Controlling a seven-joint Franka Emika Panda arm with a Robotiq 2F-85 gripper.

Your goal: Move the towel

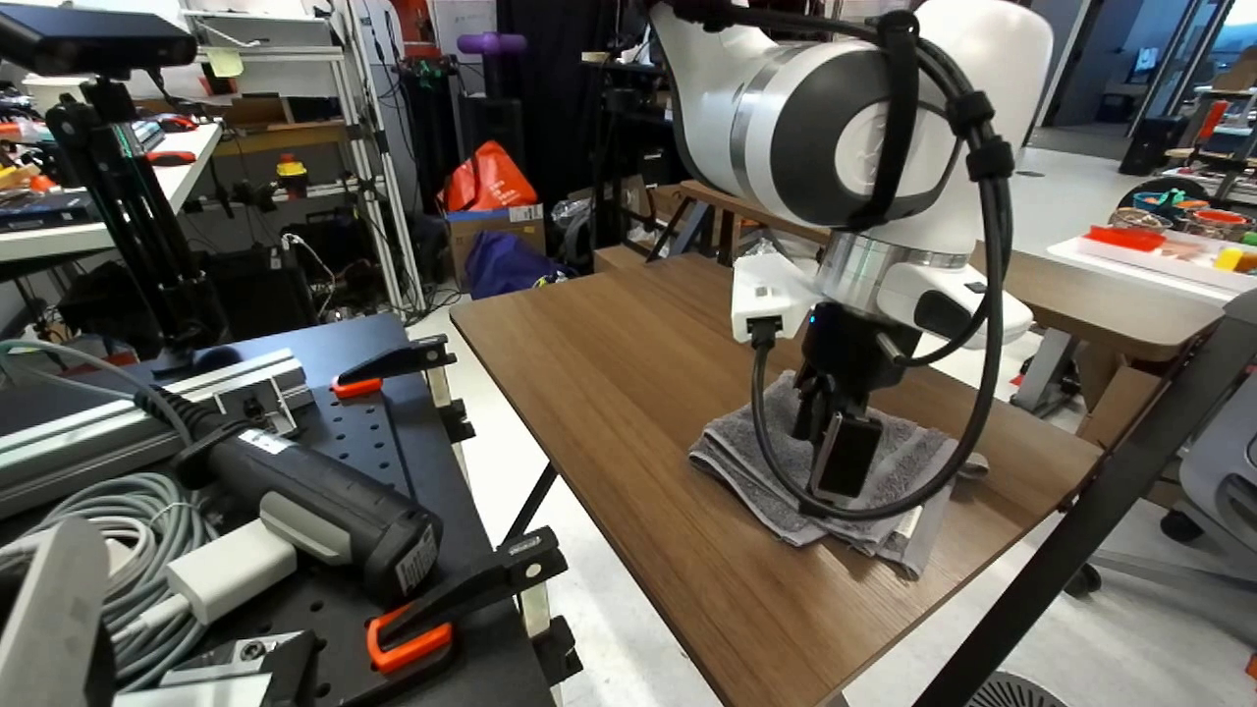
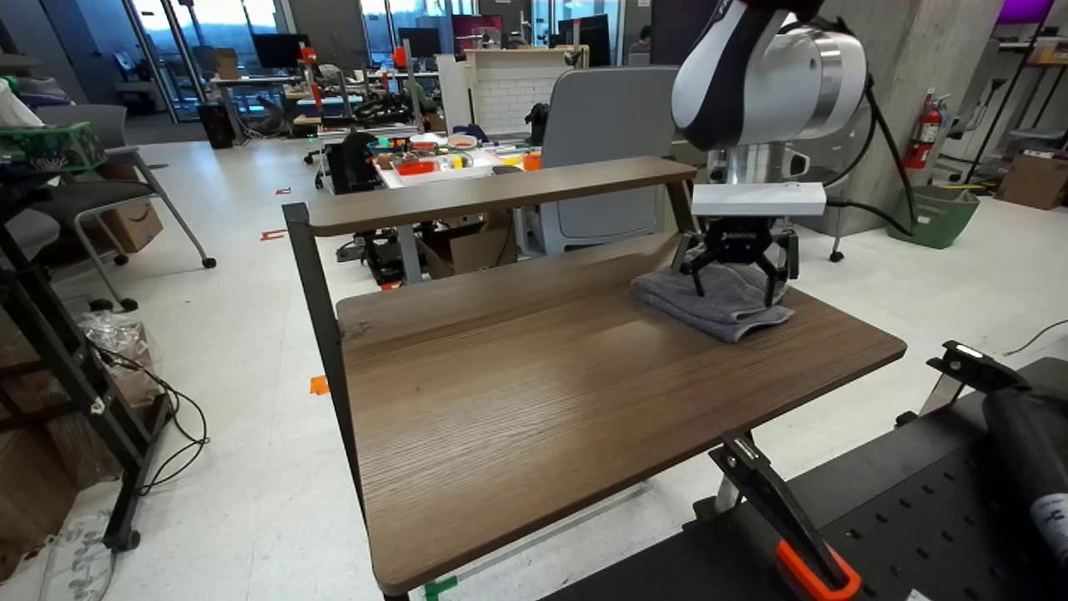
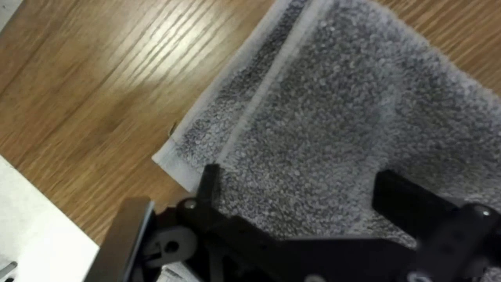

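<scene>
Wrist view, item one: grey towel [image 3: 313, 125], folded, flat on the table [image 3: 117, 78]; in an exterior view, at the table's two o'clock. Item two: my fingers [image 3: 407, 205], spread wide at eight and four o'clock over the towel, pinching nothing; contact, cannot tell. Placed so, I judge, to gather a fold between them. Markings: pale lettering [image 2: 738, 236] on my gripper [image 2: 734, 299]; label [image 1: 417, 560] on a black tool [image 1: 324, 496], eight o'clock in an exterior view; both illegible.

One grey folded terry towel [image 3: 332, 117], one black gripper [image 2: 734, 299] with two black fingers [image 3: 399, 201], one brown wood-grain table [image 2: 542, 376] and two black-and-orange clamps [image 1: 471, 594] can be counted.
</scene>
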